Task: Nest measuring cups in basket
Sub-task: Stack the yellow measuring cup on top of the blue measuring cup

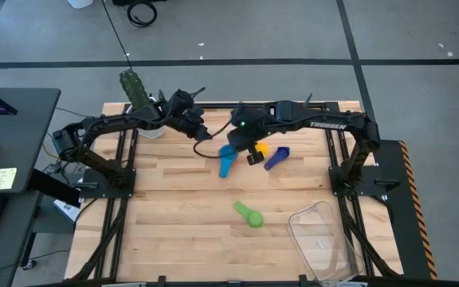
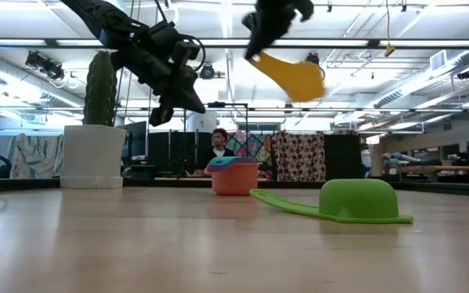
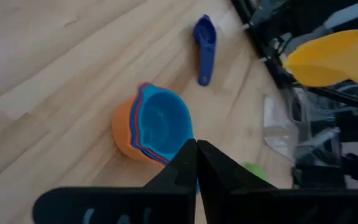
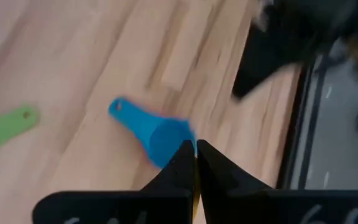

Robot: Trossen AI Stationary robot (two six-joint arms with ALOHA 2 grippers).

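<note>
High in the frame's centre, the yellow cup is pinched by the right claw above the nested stack, over which it is best lowered level, while the left claw is held pressed together, empty.

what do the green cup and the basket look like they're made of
Green cup: apparently moulded plastic, opaque and smooth with a soft sheen, cup and flat handle in one piece. Basket: seemingly clear rigid plastic; the wooden table shows through its walls, and its rim catches pale highlights.
</note>
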